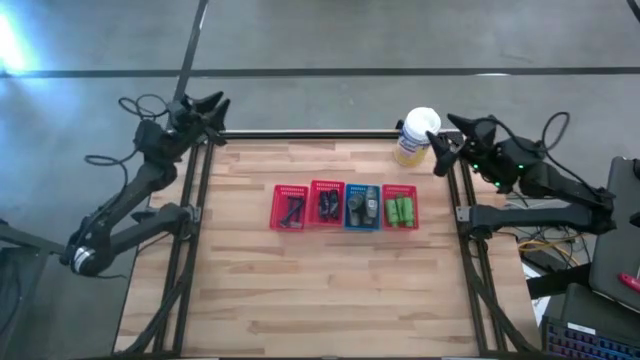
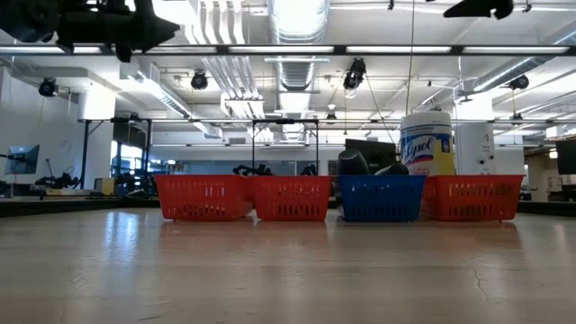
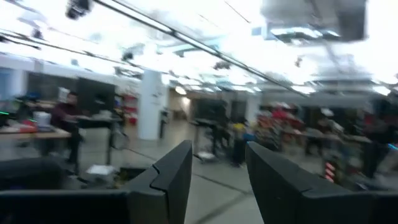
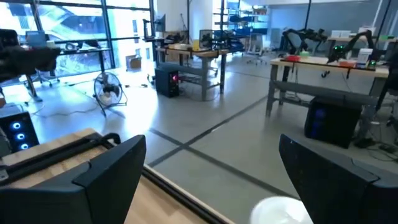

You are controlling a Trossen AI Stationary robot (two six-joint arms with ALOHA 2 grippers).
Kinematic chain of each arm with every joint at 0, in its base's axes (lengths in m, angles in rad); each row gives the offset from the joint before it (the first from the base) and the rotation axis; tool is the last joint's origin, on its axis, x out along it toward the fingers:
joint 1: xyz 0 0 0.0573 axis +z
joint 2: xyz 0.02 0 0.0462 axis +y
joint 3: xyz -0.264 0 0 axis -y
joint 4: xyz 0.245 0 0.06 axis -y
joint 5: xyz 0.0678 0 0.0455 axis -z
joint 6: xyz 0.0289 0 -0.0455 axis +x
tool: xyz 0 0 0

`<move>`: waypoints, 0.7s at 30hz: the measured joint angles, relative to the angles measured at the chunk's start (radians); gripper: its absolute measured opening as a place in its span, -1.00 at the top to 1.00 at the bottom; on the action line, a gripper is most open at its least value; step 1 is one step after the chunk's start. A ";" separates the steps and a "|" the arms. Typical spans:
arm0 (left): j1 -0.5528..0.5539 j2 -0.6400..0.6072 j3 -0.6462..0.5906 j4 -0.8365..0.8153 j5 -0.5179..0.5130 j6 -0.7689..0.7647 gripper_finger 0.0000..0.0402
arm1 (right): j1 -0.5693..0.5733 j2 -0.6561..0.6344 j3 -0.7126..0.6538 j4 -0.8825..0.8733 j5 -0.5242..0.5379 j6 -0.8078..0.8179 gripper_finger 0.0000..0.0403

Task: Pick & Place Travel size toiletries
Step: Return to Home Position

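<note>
Red and blue baskets (image 1: 343, 207) are filled with the travel size toiletries (image 1: 400, 211), laid crosswise to the row. The left gripper (image 1: 216, 112) is held well beyond the baskets' left end. The right gripper (image 1: 443, 143) is somewhat nearer, off their right end. Both jaws are parted, with nothing gripped.

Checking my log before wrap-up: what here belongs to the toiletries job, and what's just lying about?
Job: green bottles, grey-black tubes, black razors, dark items, all in the mesh baskets; left gripper and right gripper, open at the far corners.
Lying about: white-lidded yellow canister by the table's far right corner.
</note>
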 joint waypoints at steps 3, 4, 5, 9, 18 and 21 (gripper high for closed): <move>0.000 -0.027 0.000 -0.003 -0.094 -0.019 0.22 | 0.000 -0.070 -0.007 -0.049 -0.001 0.004 -0.81; 0.000 -0.035 -0.001 -0.007 -0.125 -0.024 0.22 | 0.000 -0.095 -0.011 -0.070 -0.001 0.022 -0.81; 0.000 -0.042 -0.002 -0.007 -0.152 -0.025 0.22 | 0.000 -0.119 -0.014 -0.107 0.000 0.044 -0.81; 0.000 -0.049 -0.002 -0.005 -0.176 -0.027 0.22 | 0.000 -0.192 -0.015 -0.248 -0.002 0.126 -0.81; 0.000 -0.037 -0.002 -0.006 -0.175 -0.028 0.22 | 0.001 -0.279 -0.016 -0.321 -0.003 0.169 -0.81; -0.006 -0.061 -0.032 -0.011 -0.178 -0.029 0.22 | 0.022 -0.298 -0.017 -0.322 0.002 0.169 -0.81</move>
